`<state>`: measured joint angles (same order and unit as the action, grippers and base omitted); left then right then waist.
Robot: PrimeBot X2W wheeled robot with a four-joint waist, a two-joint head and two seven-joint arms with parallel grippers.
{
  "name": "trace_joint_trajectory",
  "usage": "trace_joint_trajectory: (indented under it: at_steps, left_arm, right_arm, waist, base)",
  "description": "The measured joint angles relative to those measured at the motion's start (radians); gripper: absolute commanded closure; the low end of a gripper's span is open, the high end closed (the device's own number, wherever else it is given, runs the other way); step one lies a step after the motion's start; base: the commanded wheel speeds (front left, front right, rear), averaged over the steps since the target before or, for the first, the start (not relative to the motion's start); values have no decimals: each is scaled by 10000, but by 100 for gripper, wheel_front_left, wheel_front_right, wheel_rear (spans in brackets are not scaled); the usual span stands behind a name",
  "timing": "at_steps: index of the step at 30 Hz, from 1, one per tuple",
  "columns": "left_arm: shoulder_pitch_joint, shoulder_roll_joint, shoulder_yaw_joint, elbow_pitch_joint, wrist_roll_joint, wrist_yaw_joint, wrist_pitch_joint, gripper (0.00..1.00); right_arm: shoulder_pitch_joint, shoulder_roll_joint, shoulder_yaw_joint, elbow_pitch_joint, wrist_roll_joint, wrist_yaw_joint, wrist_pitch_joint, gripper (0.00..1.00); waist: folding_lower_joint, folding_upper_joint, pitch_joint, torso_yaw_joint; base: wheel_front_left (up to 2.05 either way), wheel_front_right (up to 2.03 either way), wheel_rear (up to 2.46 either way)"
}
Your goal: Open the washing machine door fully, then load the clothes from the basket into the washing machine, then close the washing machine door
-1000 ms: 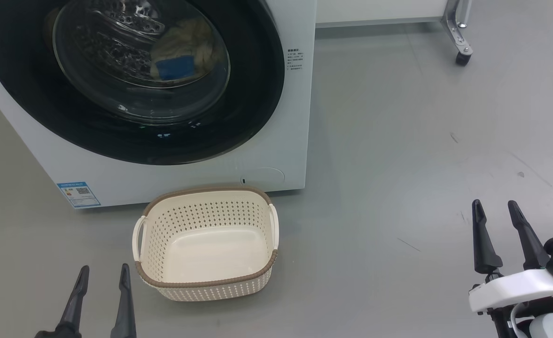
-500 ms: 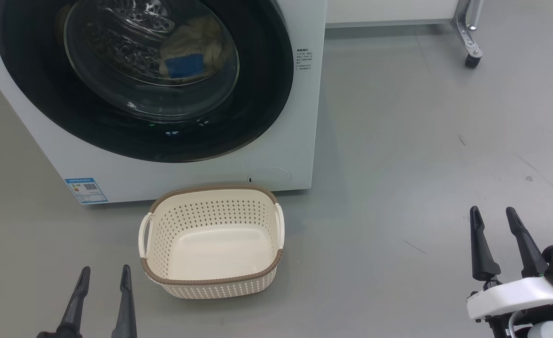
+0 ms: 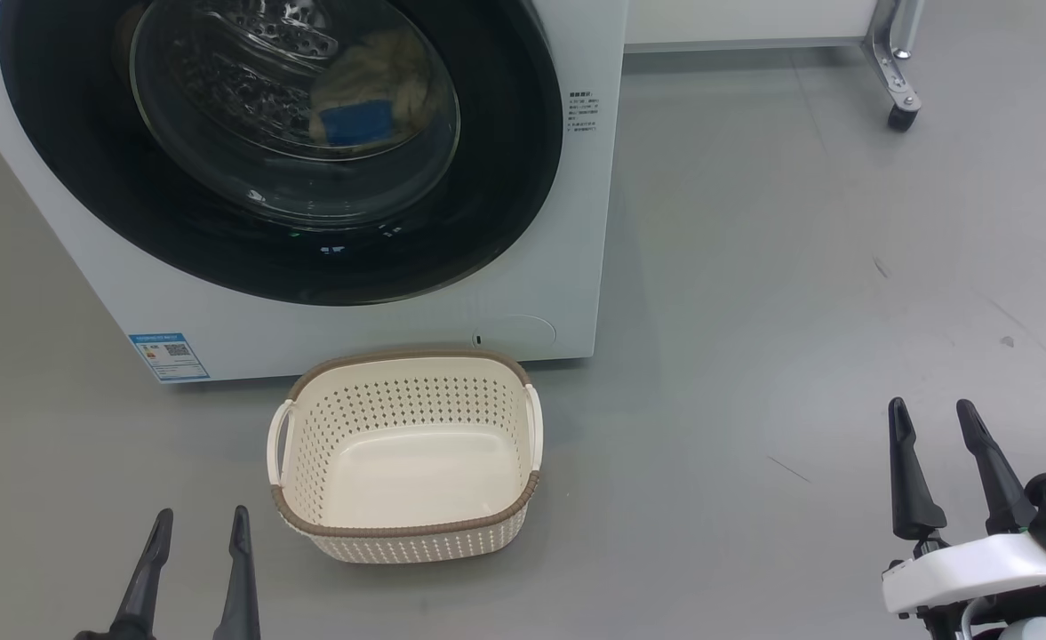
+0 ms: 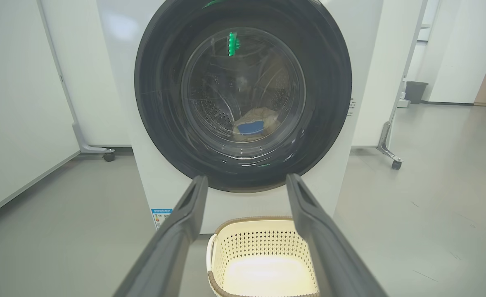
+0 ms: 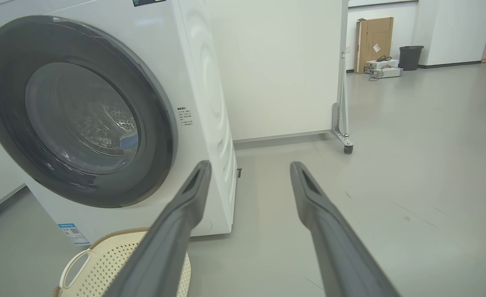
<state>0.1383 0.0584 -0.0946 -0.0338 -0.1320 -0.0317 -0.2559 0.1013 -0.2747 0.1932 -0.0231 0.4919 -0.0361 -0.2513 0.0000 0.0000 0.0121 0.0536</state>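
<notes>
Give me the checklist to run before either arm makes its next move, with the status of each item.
1. Washing machine door sits flush against the front: ok.
2. Door latch engaged: cannot tell.
3. Clothes lie inside, behind the door glass: ok.
4. Basket holds nothing: ok.
5. Left gripper open, nothing between its fingers: ok.
6. Right gripper open, nothing between its fingers: ok.
</notes>
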Motion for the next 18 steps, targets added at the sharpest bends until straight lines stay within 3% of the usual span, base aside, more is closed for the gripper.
trace_joint_trajectory:
  at_steps: [18]
  left_arm:
    - [76,-27,-6,90,29,-19,0,0]
  right_arm:
    - [196,33,-4,100,-267,0,0,0]
  waist:
    - [0,0,-52,70]
  base:
    - [0,0,0]
